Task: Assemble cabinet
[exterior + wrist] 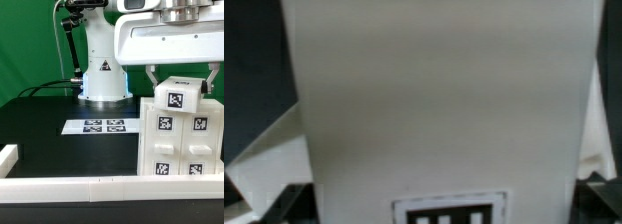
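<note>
Exterior view evenly lit, whites near glare. Wrist view dim, blurred; cabinet (434,95) below the gripper rendered soft grey.

Smooth matt white plastic cabinet (180,135) on matt black table (60,150)

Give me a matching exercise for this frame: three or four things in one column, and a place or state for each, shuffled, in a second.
1. cabinet
2. marker board
3. border rail
4. gripper

A. lies flat on the black table, before the robot's base
B. runs low along the table's near edge
C. stands at the exterior view's right, covered in square tags
D. fingers straddle the cabinet's top

Pairs: 1-C, 2-A, 3-B, 4-D
</note>
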You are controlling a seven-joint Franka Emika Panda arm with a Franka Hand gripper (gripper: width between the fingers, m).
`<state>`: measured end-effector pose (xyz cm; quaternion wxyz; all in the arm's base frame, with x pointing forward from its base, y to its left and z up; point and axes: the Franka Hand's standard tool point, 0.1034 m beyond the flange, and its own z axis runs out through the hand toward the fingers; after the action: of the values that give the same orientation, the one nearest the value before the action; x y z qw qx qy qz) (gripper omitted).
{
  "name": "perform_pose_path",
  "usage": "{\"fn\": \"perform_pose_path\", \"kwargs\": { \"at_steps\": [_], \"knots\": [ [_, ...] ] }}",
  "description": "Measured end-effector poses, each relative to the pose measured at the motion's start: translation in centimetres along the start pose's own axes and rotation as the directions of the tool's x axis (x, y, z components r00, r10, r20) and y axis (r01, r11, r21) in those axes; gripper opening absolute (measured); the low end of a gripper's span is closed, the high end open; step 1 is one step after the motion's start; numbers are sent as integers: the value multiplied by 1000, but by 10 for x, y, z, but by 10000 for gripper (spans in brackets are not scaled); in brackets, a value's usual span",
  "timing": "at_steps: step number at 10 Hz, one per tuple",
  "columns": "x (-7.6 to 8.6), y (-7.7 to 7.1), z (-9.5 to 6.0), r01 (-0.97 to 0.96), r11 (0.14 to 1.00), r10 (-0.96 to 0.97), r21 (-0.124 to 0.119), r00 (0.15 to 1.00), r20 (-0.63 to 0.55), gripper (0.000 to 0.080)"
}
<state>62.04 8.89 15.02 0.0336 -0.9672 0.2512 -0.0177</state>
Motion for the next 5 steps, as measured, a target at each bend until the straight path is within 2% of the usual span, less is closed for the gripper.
{"fn": "perform_pose_path", "kwargs": {
  "at_steps": [3, 5],
  "knots": [
    [2, 1, 0, -291, 957, 291, 12, 957, 7, 558],
    [2, 1, 0, -390, 921, 390, 13, 921, 9, 558]
  ]
}}
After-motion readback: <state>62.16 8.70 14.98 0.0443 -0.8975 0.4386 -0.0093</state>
